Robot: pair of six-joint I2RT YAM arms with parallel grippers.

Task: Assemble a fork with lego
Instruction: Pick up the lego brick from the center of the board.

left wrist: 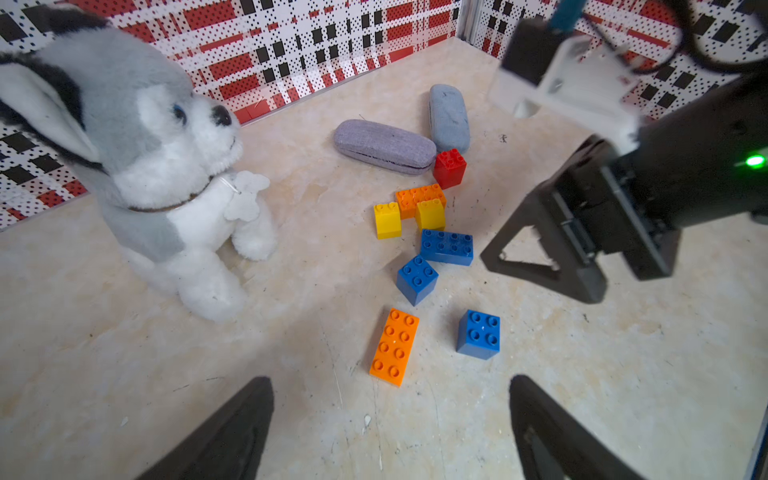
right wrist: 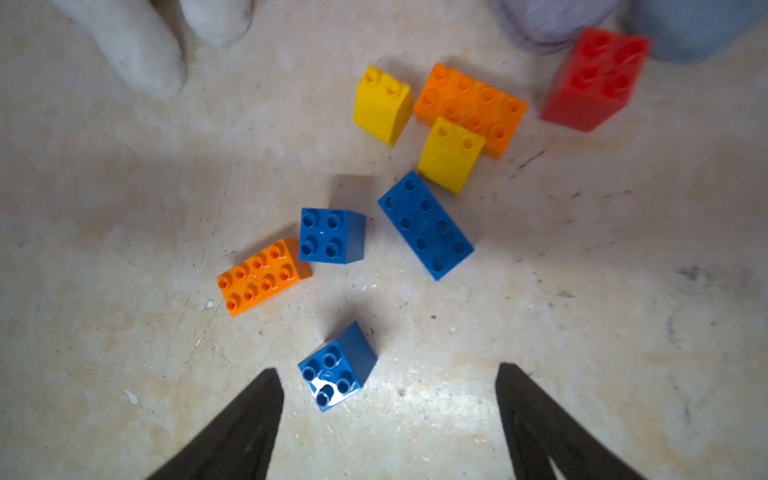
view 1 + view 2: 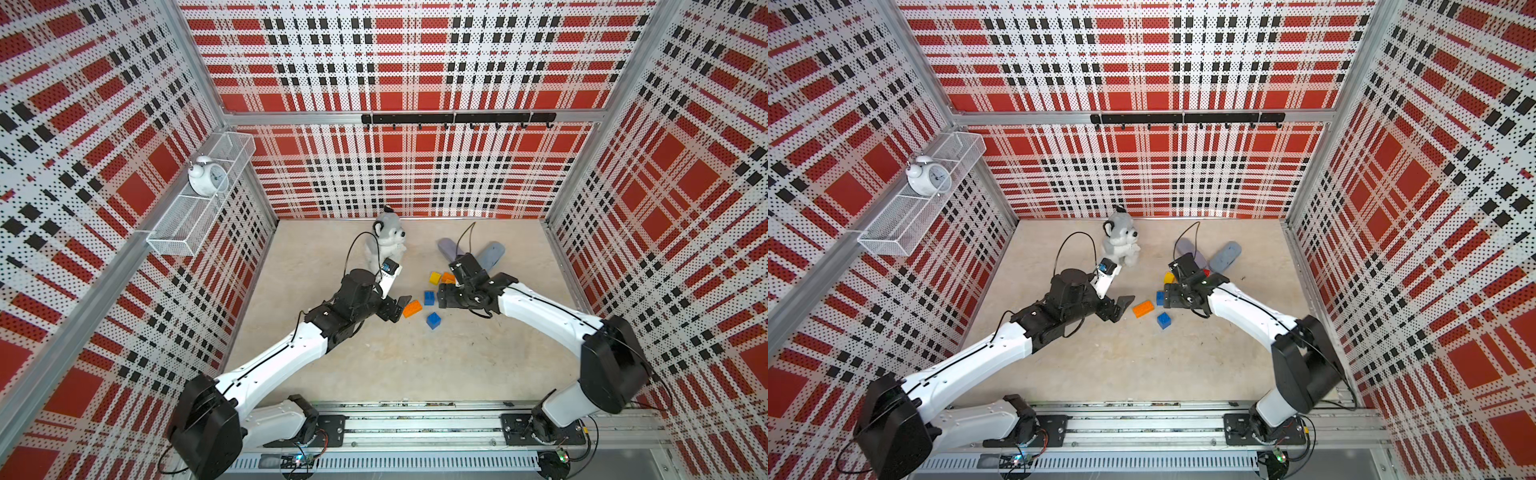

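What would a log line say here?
left gripper: open, empty | right gripper: open, empty | lego bricks: scattered on table | fork: unbuilt

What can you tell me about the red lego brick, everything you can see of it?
The red brick is a tall square block of glossy plastic with four round studs on top. It stands upright on the table, studs up, joined to nothing. It sits right beside the ends of the purple-grey case and the blue-grey case; whether it touches them I cannot tell. A small gap separates it from the nearest orange brick.
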